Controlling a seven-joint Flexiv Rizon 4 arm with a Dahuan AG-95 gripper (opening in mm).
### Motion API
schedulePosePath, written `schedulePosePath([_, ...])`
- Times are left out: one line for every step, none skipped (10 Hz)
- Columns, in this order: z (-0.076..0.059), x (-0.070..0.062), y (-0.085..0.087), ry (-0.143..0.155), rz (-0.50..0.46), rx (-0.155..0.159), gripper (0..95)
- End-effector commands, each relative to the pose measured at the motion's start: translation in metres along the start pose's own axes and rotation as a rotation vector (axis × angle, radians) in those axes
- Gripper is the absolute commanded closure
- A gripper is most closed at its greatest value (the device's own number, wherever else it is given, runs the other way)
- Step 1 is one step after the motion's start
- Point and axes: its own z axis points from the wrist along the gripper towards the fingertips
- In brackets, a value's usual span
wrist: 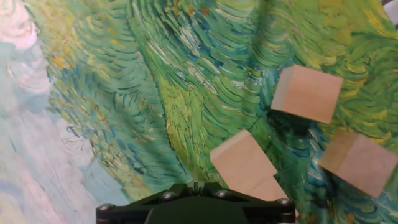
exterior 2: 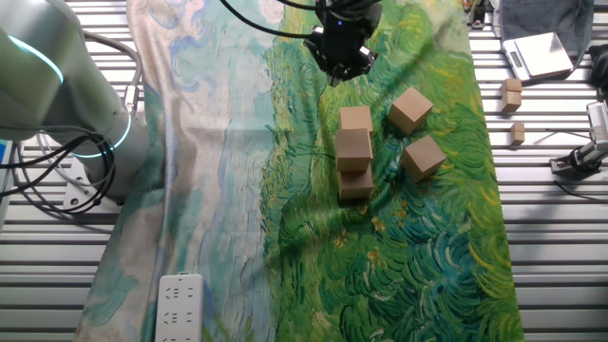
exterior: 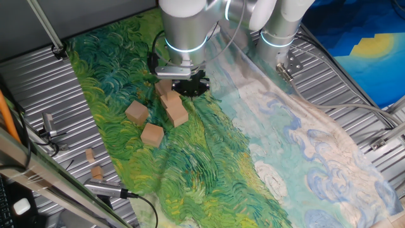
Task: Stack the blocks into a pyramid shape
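Pale wooden blocks (exterior 2: 354,152) with crisp edges sit on rumpled painted cloth (exterior 2: 427,247); the gripper is fully closed.

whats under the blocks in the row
The painted cloth lies under the row of blocks. Part of the row looks stacked, one block above another. Whatever the cloth covers beneath them cannot be seen.

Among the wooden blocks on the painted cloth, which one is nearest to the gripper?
The block at the gripper-side end of the clustered row lies nearest the gripper; the two loose blocks sit farther off to the side.
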Motion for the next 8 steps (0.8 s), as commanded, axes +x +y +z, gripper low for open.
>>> schedulePosePath([-0.002, -0.002, -0.022, -0.004, -0.041, 0.003, 76.0])
schedulePosePath([-0.004, -0.004, -0.041, -0.008, -0.06, 0.003, 76.0])
schedulePosePath([-0.006, -0.009, -0.06, -0.012, -0.073, 0.003, 57.0])
schedulePosePath([-0.006, -0.014, -0.069, -0.007, -0.084, 0.006, 57.0])
schedulePosePath([-0.004, -0.019, -0.078, -0.009, -0.089, 0.006, 57.0])
schedulePosePath([-0.002, -0.022, -0.087, -0.011, -0.102, 0.006, 57.0])
schedulePosePath([0.0, -0.028, -0.102, -0.011, -0.11, 0.003, 57.0])
schedulePosePath([0.002, -0.033, -0.111, -0.014, -0.113, 0.002, 57.0])
